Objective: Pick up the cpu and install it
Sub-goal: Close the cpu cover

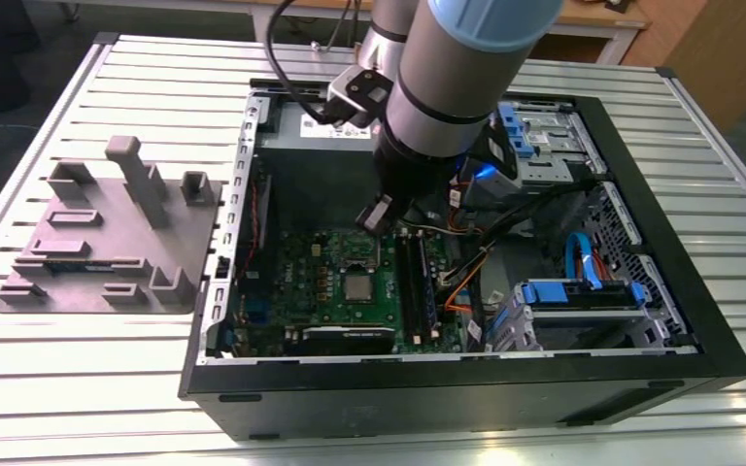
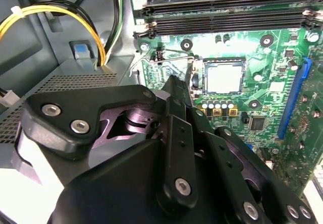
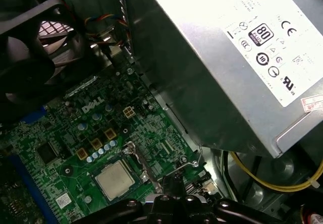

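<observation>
Your cpu (image 2: pixel 224 78) lies flat in its socket on the green motherboard (image 1: pixel 308 262), inside the computer case (image 1: pixel 477 393). Your pincer (image 2: pixel 176 82) hangs closed and empty just beside the socket, near its wire lever (image 3: pixel 189 163). Locking looks like the step in hand, so work the lever only and keep the tip off the chip's metal top.

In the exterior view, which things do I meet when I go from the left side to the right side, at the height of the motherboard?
grey moulded tray → cpu → black memory slots → blue-handled drive cage
</observation>
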Available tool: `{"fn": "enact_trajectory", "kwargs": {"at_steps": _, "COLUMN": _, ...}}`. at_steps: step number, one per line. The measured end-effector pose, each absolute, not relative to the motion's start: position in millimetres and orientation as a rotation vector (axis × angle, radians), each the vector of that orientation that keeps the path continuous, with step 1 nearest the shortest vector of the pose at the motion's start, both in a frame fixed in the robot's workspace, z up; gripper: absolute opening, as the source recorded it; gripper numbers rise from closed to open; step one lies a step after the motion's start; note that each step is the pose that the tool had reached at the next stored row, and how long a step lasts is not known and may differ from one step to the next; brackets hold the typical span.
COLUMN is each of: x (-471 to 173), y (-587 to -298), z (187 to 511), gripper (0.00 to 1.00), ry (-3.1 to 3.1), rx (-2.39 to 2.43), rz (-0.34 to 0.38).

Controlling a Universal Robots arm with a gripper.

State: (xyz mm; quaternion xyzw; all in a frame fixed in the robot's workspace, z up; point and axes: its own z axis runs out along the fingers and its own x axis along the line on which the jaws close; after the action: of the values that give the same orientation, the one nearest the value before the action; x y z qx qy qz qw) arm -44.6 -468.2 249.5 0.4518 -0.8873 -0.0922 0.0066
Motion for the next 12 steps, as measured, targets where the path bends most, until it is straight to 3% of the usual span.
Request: {"fn": "enact_trajectory", "kwargs": {"at_steps": 12, "x": -44.6, "y": -475.9, "z": 249.5, "gripper": 0.1, "ry": -2.776, "rx": 1.413, "rz": -0.289}}
